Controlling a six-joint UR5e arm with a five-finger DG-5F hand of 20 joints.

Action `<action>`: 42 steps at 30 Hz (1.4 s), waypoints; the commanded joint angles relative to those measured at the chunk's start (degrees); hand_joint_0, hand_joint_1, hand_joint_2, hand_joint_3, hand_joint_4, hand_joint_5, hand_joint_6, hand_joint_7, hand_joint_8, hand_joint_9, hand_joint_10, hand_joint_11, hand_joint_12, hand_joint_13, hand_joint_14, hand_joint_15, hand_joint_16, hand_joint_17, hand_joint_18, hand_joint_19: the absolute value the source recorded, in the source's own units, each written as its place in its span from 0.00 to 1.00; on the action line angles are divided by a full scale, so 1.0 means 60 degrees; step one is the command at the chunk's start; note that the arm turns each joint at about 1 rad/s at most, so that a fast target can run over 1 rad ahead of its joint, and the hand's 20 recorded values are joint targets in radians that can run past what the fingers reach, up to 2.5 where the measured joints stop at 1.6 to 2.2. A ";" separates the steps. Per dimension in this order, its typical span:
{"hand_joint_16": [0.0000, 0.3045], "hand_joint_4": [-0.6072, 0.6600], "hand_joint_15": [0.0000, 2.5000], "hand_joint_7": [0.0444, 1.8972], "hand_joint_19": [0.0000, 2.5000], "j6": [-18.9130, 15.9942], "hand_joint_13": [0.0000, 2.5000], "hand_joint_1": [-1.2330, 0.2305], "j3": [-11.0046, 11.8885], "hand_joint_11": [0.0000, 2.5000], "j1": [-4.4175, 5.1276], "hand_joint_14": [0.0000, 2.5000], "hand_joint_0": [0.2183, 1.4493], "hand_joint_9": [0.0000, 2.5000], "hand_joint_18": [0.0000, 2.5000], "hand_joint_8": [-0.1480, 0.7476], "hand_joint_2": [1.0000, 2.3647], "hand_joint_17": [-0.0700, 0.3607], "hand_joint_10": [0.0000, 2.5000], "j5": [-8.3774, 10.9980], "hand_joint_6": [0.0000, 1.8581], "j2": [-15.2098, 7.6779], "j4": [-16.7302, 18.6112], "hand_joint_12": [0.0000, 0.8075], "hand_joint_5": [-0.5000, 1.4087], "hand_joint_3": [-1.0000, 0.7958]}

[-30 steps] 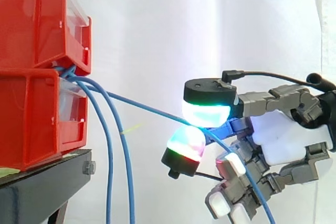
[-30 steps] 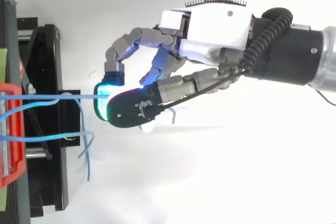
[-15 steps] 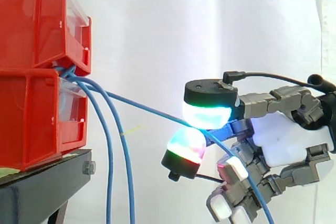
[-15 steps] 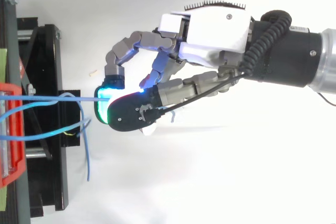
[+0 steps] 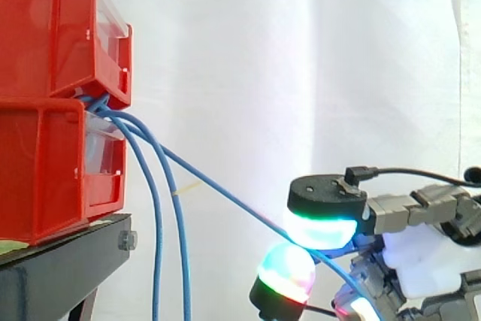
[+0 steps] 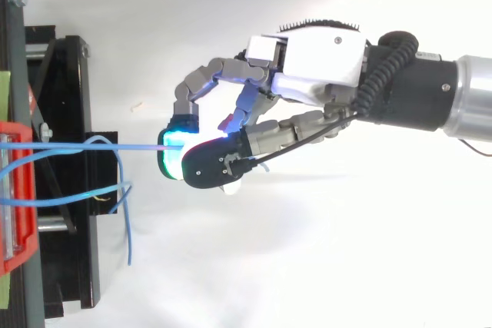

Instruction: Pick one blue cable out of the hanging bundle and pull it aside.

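Pinching one blue cable [image 5: 225, 196] between two glowing pads [image 5: 322, 228], the hand [image 6: 315, 59] sits low at the right of the side view. One pad, green and cyan, is on top of the cable. The other, green, magenta and red, is just below it, and the remaining fingers are curled underneath by the white palm. From the pinch the cable runs on downward across the hand. Toward the bins it rises in a taut, straight slant, well apart from the rest of the hanging bundle [image 5: 183, 261], whose strands drop almost straight down beside the black stand [image 5: 60, 268]. In the top view the held cable is a level line from the left edge to the pads, while the other strands loop loosely over the stand and one end trails off past it. All strands come out together from the gap between the upper red bin [image 5: 52, 28] and the lower red bin [image 5: 45, 171], which are stacked on the stand at the left. Behind everything hangs the white curtain [image 5: 301, 50].
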State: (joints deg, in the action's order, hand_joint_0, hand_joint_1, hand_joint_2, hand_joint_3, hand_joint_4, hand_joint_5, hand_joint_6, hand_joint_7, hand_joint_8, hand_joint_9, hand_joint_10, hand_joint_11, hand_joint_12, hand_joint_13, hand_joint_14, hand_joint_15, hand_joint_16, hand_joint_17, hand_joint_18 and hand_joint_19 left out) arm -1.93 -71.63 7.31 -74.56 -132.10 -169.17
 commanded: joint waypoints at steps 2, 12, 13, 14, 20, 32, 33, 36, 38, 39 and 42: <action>0.21 0.47 0.21 0.57 0.17 0.0029 0.39 0.28 -0.0454 0.22 0.0027 0.01 0.26 0.51 0.36 0.51 0.21 0.49 0.01 -0.0010 0.48 0.0000 0.2048 0.45 0.25 0.54; 0.21 0.47 0.21 0.57 0.17 0.0029 0.39 0.28 -0.0454 0.22 0.0042 0.01 0.26 0.51 0.36 0.51 0.20 0.49 0.01 0.0034 0.48 0.0000 0.2370 0.46 0.24 0.54; 0.21 0.47 0.22 0.57 0.17 0.0029 0.39 0.28 -0.0468 0.22 0.0042 0.01 0.26 0.51 0.36 0.51 0.20 0.49 0.01 0.0034 0.48 0.0000 0.2370 0.45 0.25 0.54; 0.21 0.47 0.21 0.57 0.17 0.0029 0.39 0.28 -0.0468 0.22 0.0042 0.01 0.26 0.51 0.36 0.51 0.20 0.49 0.01 0.0034 0.48 0.0000 0.2370 0.46 0.24 0.54; 0.21 0.47 0.21 0.57 0.17 0.0029 0.39 0.28 -0.0468 0.22 0.0042 0.01 0.26 0.51 0.36 0.51 0.19 0.49 0.01 0.0034 0.48 0.0000 0.2370 0.45 0.24 0.54; 0.21 0.48 0.21 0.57 0.17 0.0029 0.39 0.28 -0.0454 0.22 0.0042 0.01 0.26 0.51 0.36 0.51 0.18 0.49 0.01 0.0034 0.48 0.0000 0.2370 0.45 0.24 0.54; 0.21 0.48 0.21 0.57 0.17 0.0029 0.39 0.28 -0.0468 0.22 0.0042 0.01 0.27 0.50 0.36 0.51 0.17 0.49 0.01 0.0034 0.48 0.0000 0.2370 0.45 0.24 0.54; 0.21 0.47 0.22 0.57 0.17 0.0029 0.39 0.28 -0.0468 0.22 0.0042 0.01 0.27 0.50 0.36 0.51 0.17 0.49 0.01 0.0034 0.48 0.0000 0.2370 0.46 0.24 0.54; 0.21 0.48 0.22 0.57 0.17 0.0029 0.39 0.28 -0.0468 0.22 0.0042 0.01 0.27 0.50 0.36 0.51 0.17 0.49 0.01 0.0034 0.48 0.0000 0.2370 0.46 0.24 0.54; 0.21 0.47 0.21 0.57 0.17 0.0029 0.39 0.28 -0.0454 0.22 0.0042 0.01 0.27 0.50 0.36 0.51 0.17 0.49 0.01 0.0034 0.48 0.0000 0.2370 0.45 0.24 0.54; 0.21 0.47 0.22 0.57 0.17 0.0029 0.39 0.28 -0.0468 0.22 0.0042 0.01 0.27 0.50 0.36 0.51 0.16 0.49 0.01 0.0034 0.48 0.0000 0.2370 0.45 0.24 0.55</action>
State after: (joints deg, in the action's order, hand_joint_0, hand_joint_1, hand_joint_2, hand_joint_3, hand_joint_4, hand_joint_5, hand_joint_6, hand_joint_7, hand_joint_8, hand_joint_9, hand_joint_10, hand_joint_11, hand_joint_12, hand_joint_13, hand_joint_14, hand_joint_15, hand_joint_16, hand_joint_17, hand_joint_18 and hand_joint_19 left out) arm -1.73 -74.43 7.57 -74.33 -132.10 -154.95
